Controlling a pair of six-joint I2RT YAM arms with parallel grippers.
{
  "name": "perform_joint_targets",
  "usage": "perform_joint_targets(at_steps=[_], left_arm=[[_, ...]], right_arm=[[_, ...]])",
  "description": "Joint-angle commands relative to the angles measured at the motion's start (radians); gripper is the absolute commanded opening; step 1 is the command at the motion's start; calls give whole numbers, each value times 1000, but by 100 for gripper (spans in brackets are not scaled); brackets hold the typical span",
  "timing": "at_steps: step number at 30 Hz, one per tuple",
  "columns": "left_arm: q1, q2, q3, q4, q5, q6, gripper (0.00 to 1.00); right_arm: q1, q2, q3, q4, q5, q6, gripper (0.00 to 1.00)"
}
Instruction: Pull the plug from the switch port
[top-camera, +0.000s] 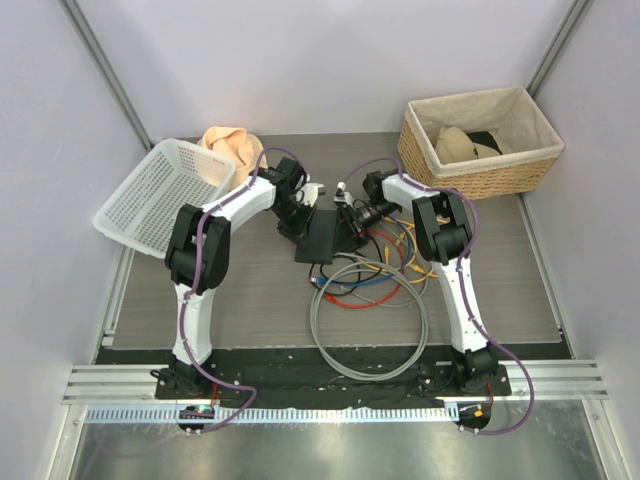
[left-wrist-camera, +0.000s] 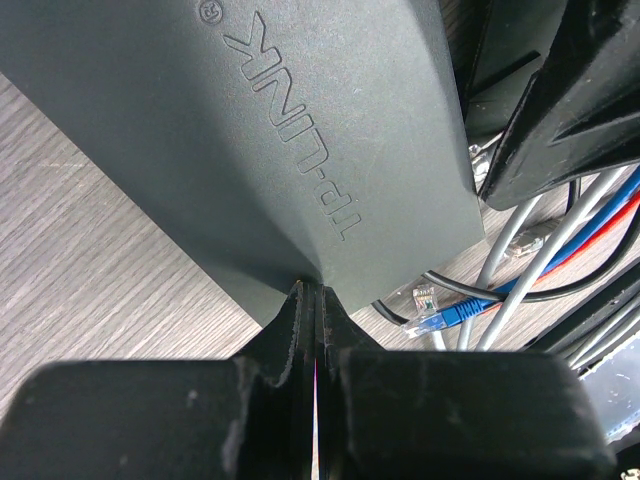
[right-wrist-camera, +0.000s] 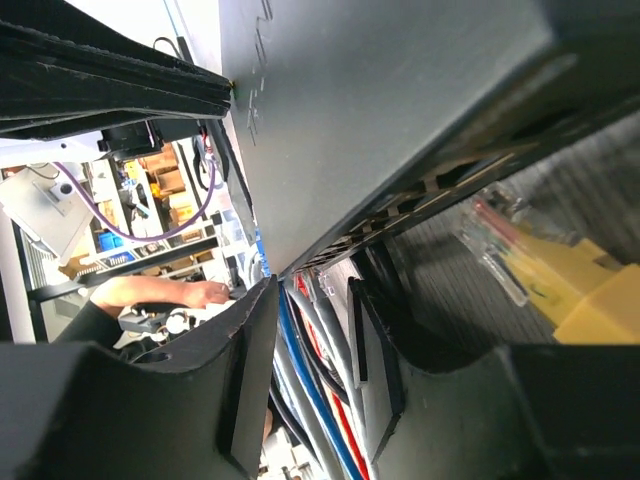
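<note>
1. Left fingers (left-wrist-camera: 278, 340): pressed together with only a hairline slit. Their tips touch the near edge of the switch (left-wrist-camera: 300, 130). Can't tell if they nip a lip of it or just brace it.
2. The switch sits right ahead of the left fingertips, logo face toward that wrist. Seen from the other wrist, it is ahead of the right fingers (right-wrist-camera: 250, 380), with the socket row (right-wrist-camera: 430, 195) on the edge closest to them.
3. Right fingers: spread and holding nothing. Loose cables (right-wrist-camera: 297, 380) (blue, red, grey) run past beyond the gap. The pads are apart from the switch.
4. Yellow plug (right-wrist-camera: 560, 290): outside the gap, beyond one right finger. Its clear tip points at the socket row and is close to it. Can't tell whether it is seated or free.
5. Blue plug (left-wrist-camera: 432, 322): lying loose on the bench (left-wrist-camera: 100, 260), off to the side of the left fingers and clear of the switch.
6. Step, my read: lining up for the grasp. The left side steadies the box and the pull has not begun.
7. Next move, my read:
   - Shift the right fingers sideways until the plug body sits between the pads.
   - Close on the boot, not the cable.
   - Draw straight out along the socket with the left side bracing. The latch tab may need pressing.
</note>
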Motion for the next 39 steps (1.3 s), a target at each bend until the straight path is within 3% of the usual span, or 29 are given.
perform_joint_targets(at_steps=[1, 12, 16, 27, 29, 30, 31, 39], left_arm=[[-5, 98, -46, 25, -116, 45, 0], [-5, 103, -46, 25, -114, 44, 0], [-5, 106, -43, 25, -113, 42, 0], [-7, 108, -42, 25, -113, 41, 0], [-7, 106, -43, 25, -111, 42, 0], [-5, 108, -42, 29, -113, 41, 0], [-5, 109, -43, 27, -111, 42, 0], [-7, 108, -43, 27, -114, 44, 0]], right_arm=[[11, 43, 1, 120, 113, -22, 42], [11, 49, 1, 123, 117, -28, 36], [11, 48, -4, 123, 124, -31, 29], [11, 52, -2, 126, 129, -25, 24], [11, 52, -2, 128, 139, -26, 18], [13, 49, -2, 128, 161, -31, 4], [13, 48, -4, 128, 179, -29, 1], [11, 43, 8, 53, 262, -118, 1]])
